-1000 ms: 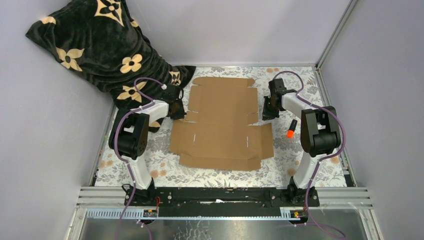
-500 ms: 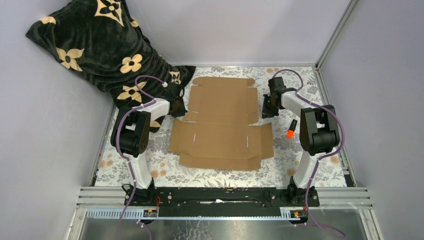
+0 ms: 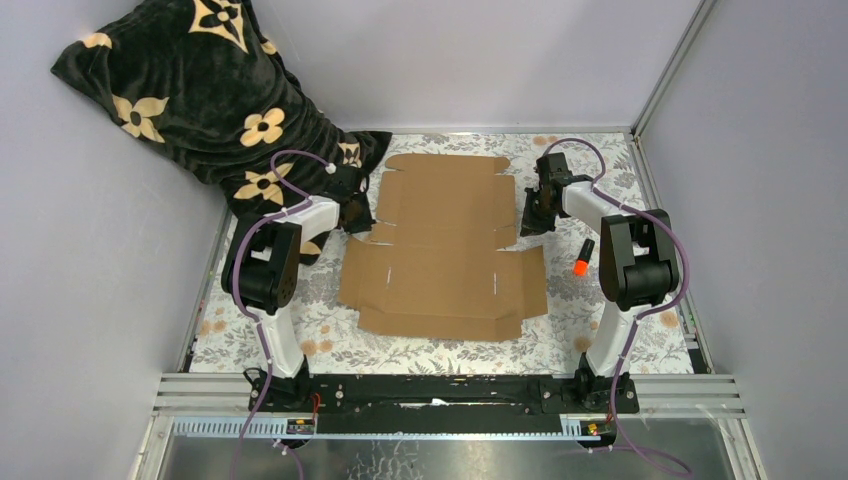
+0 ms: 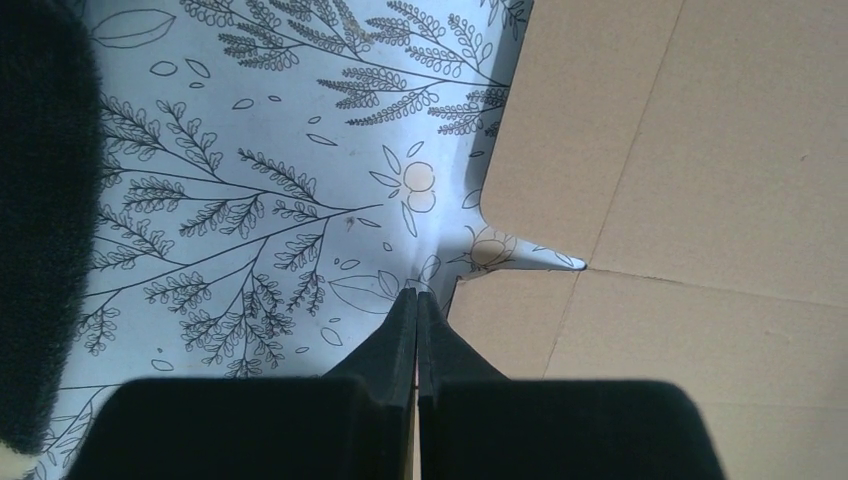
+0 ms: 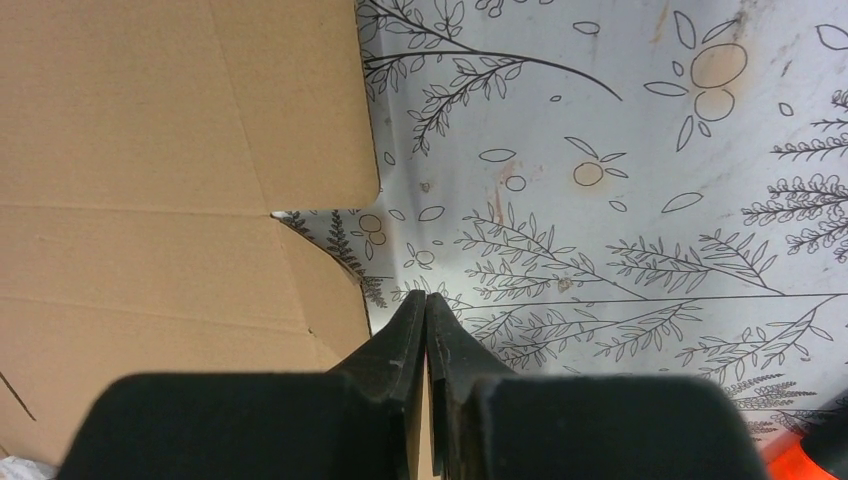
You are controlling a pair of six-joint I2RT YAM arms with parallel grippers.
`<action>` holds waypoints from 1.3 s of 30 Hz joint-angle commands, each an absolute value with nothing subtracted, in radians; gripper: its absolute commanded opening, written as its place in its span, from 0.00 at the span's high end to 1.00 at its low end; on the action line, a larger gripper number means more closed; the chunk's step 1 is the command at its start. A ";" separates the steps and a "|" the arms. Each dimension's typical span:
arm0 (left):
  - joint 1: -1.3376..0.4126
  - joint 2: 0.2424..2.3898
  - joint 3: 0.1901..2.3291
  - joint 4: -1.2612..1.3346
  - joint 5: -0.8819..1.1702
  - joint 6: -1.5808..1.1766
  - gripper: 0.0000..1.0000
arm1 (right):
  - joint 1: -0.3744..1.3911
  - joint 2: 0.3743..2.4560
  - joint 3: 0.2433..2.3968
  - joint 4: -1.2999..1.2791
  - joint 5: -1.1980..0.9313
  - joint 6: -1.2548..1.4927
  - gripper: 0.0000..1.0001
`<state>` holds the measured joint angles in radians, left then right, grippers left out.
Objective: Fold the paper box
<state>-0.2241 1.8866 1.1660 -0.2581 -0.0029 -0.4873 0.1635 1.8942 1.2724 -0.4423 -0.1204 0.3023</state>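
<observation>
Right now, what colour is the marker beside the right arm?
The marker is orange and black, best in top external view.

The floral-print table carries the flat paper box, an orange marker and a dark flowered blanket.

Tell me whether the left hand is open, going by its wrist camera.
No, the left hand has its two fingers pressed together with no gap, and its tips sit beside the edge of the paper box.

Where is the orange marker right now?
In the top view, the orange marker lies on the right side of the table, between the right edge of the paper box and the right arm.
</observation>
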 commanded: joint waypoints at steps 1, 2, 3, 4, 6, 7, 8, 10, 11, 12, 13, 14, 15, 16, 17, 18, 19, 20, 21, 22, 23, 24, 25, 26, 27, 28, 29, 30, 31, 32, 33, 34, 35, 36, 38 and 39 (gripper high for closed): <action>-0.237 1.880 1.181 -0.195 0.023 -0.482 1.00 | 0.169 1.876 1.286 -0.448 -0.153 0.287 0.92; -0.239 1.883 1.183 -0.196 0.023 -0.482 1.00 | 0.169 1.876 1.285 -0.448 -0.155 0.288 0.92; -0.239 1.886 1.184 -0.197 0.021 -0.481 1.00 | 0.170 1.876 1.285 -0.448 -0.156 0.287 0.92; -0.239 1.885 1.184 -0.200 0.017 -0.480 1.00 | 0.170 1.876 1.285 -0.448 -0.158 0.288 0.92; -0.239 1.884 1.182 -0.198 0.014 -0.477 1.00 | 0.173 1.875 1.285 -0.448 -0.159 0.287 0.93; -0.239 1.884 1.182 -0.197 0.014 -0.476 1.00 | 0.173 1.876 1.285 -0.449 -0.160 0.287 0.93; -0.239 1.884 1.183 -0.198 0.015 -0.475 1.00 | 0.175 1.876 1.285 -0.450 -0.161 0.287 0.93; -0.239 1.882 1.183 -0.194 0.024 -0.474 1.00 | 0.178 1.873 1.285 -0.451 -0.163 0.287 0.93; -0.239 1.880 1.183 -0.191 0.029 -0.475 1.00 | 0.179 1.873 1.285 -0.450 -0.165 0.286 0.93; -0.239 1.874 1.182 -0.191 0.033 -0.475 1.00 | 0.182 1.872 1.286 -0.450 -0.165 0.286 0.93; -0.239 1.870 1.182 -0.190 0.038 -0.476 1.00 | 0.184 1.873 1.288 -0.452 -0.165 0.287 0.94; -0.239 1.864 1.182 -0.190 0.042 -0.476 1.00 | 0.185 1.872 1.291 -0.454 -0.167 0.287 0.94; -0.238 1.860 1.182 -0.192 0.045 -0.477 1.00 | 0.188 1.871 1.292 -0.455 -0.168 0.288 0.94; -0.239 1.854 1.183 -0.192 0.046 -0.478 1.00 | 0.191 1.870 1.294 -0.457 -0.169 0.287 0.94; -0.239 1.848 1.182 -0.193 0.048 -0.480 1.00 | 0.194 1.867 1.297 -0.458 -0.170 0.287 0.94; -0.239 1.842 1.184 -0.193 0.048 -0.480 1.00 | 0.197 1.865 1.298 -0.459 -0.172 0.287 0.94; -0.239 1.836 1.184 -0.195 0.052 -0.483 1.00 | 0.200 1.863 1.301 -0.461 -0.174 0.287 0.94; -0.239 1.833 1.185 -0.195 0.055 -0.485 1.00 | 0.203 1.862 1.303 -0.463 -0.172 0.288 0.94; -0.239 1.830 1.185 -0.195 0.057 -0.487 1.00 | 0.206 1.860 1.306 -0.464 -0.174 0.287 0.94; -0.241 1.827 1.187 -0.197 0.061 -0.489 1.00 | 0.209 1.860 1.308 -0.465 -0.175 0.287 0.94; -0.242 1.825 1.189 -0.197 0.063 -0.491 1.00 | 0.213 1.859 1.310 -0.467 -0.175 0.287 0.94; -0.243 1.824 1.191 -0.198 0.065 -0.492 1.00 | 0.214 1.858 1.312 -0.469 -0.174 0.287 0.94; -0.245 1.823 1.192 -0.199 0.067 -0.493 1.00 | 0.216 1.857 1.314 -0.469 -0.174 0.287 0.94; -0.248 1.819 1.193 -0.201 0.068 -0.496 1.00 | 0.218 1.856 1.316 -0.471 -0.175 0.287 0.94; -0.251 1.818 1.193 -0.201 0.068 -0.499 1.00 | 0.220 1.857 1.319 -0.473 -0.175 0.288 0.94; -0.254 1.816 1.195 -0.201 0.068 -0.500 1.00 | 0.222 1.855 1.320 -0.474 -0.174 0.287 0.94; -0.258 1.817 1.197 -0.201 0.067 -0.501 1.00 | 0.223 1.855 1.324 -0.475 -0.174 0.287 0.94; -0.261 1.818 1.200 -0.201 0.068 -0.503 1.00 | 0.225 1.855 1.326 -0.477 -0.173 0.287 0.94; -0.265 1.820 1.204 -0.203 0.069 -0.505 1.00 | 0.227 1.857 1.331 -0.480 -0.174 0.287 0.94; -0.270 1.825 1.208 -0.203 0.067 -0.505 1.00 | 0.228 1.857 1.335 -0.481 -0.175 0.287 0.94; -0.275 1.828 1.212 -0.203 0.068 -0.508 1.00 | 0.231 1.857 1.339 -0.483 -0.175 0.287 0.94; -0.280 1.833 1.218 -0.203 0.068 -0.510 1.00 | 0.232 1.857 1.344 -0.485 -0.175 0.288 0.94; -0.287 1.837 1.221 -0.204 0.066 -0.512 1.00 | 0.234 1.858 1.347 -0.486 -0.175 0.287 0.94; -0.292 1.844 1.226 -0.204 0.065 -0.514 1.00 | 0.236 1.858 1.350 -0.487 -0.177 0.286 0.94; -0.304 1.851 1.234 -0.204 0.063 -0.517 1.00 | 0.239 1.860 1.354 -0.486 -0.176 0.285 0.94; -0.309 1.854 1.238 -0.205 0.062 -0.518 1.00 | 0.242 1.861 1.356 -0.486 -0.177 0.285 0.94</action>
<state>-0.2863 1.8427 1.1961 -0.2386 0.0536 -0.5037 0.2249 1.8942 1.3106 -0.4664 -0.1520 0.2993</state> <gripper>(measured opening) 0.006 0.064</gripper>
